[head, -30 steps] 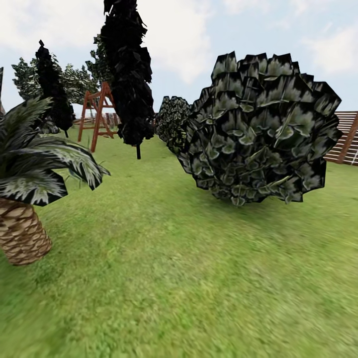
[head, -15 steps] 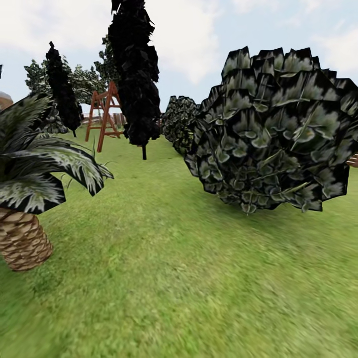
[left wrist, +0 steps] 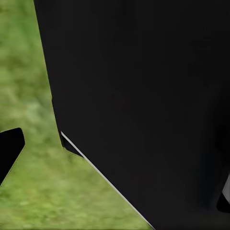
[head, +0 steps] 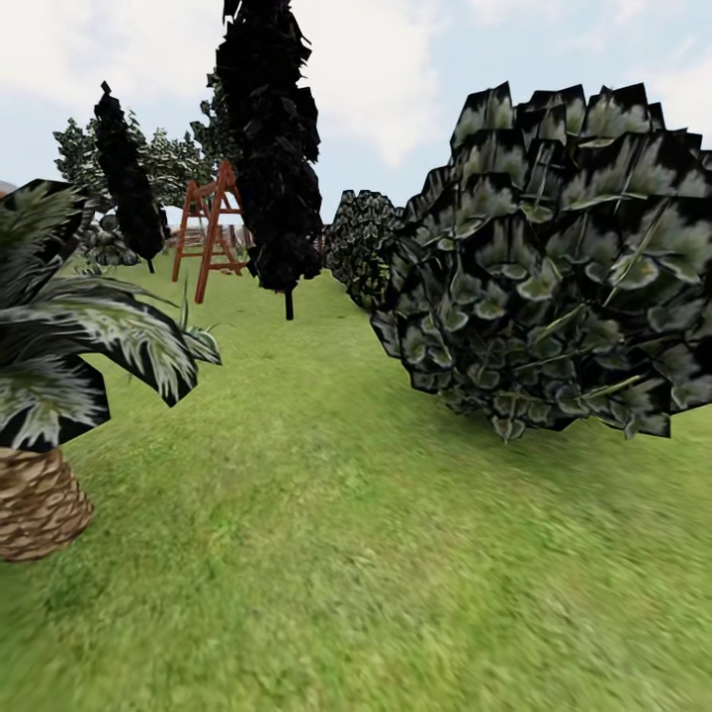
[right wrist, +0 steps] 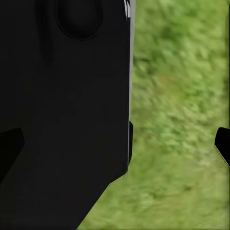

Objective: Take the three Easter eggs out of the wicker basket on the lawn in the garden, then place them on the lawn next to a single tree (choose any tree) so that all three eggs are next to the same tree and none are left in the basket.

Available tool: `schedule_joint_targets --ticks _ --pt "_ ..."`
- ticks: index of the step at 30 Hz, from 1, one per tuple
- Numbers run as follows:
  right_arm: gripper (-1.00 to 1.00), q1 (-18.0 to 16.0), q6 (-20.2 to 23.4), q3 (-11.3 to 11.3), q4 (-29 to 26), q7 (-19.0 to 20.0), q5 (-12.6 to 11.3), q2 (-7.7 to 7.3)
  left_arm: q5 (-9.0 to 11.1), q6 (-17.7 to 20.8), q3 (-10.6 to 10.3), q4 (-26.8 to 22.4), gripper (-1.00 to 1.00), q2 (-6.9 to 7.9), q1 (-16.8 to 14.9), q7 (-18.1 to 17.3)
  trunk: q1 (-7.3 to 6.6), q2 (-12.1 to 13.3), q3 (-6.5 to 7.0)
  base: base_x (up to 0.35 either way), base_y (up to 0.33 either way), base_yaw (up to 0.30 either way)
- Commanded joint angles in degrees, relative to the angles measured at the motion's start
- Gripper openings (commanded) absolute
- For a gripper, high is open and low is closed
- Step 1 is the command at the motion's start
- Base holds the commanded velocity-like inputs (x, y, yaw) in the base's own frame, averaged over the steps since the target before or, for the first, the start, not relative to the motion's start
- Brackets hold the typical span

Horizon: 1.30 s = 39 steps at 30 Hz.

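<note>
The lawn (head: 346, 554) of the garden stretches ahead of me as mottled green grass. The Easter eggs and the wicker basket are out of view. In the right wrist view my right gripper (right wrist: 116, 146) is open: its dark fingertips (right wrist: 9, 148) sit at the two sides, with grass and my own black body between them. In the left wrist view my left gripper (left wrist: 117, 172) also stands open, one fingertip (left wrist: 9, 148) over grass, and my black body covers most of the picture.
A big dark leafy bush (head: 564, 267) stands close on the right. A short palm (head: 59, 336) with a scaly brown trunk (head: 35, 504) is close on the left. Further off are a dark columnar cypress (head: 272, 148), a second one (head: 127, 178) and a red-brown wooden frame (head: 213, 232).
The whole head view has shifted: the camera has moved forward and turned a little. The bush and the palm now look larger and nearer.
</note>
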Motion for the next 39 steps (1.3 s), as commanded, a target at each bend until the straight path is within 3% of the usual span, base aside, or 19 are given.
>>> schedule_joint_targets --ticks 1,14,39 --pt "1.00 0.00 0.03 -0.02 -0.01 -0.08 0.00 0.00 -0.28 0.03 0.05 -0.13 1.00 0.01 0.04 -0.16 0.04 -0.01 -0.03 0.335 0.000 0.000" --pt "1.00 0.00 0.03 -0.02 -0.01 -0.08 0.05 0.00 -0.28 -0.15 0.05 -0.13 1.00 0.02 0.04 -0.16 0.04 -0.01 -0.03 0.335 0.000 0.092" --pt "1.00 0.00 0.03 0.16 0.00 -0.08 0.25 -0.09 -0.45 0.07 -0.15 -0.05 1.00 -0.14 0.04 -0.17 0.04 -0.01 -0.03 0.335 0.000 0.001"
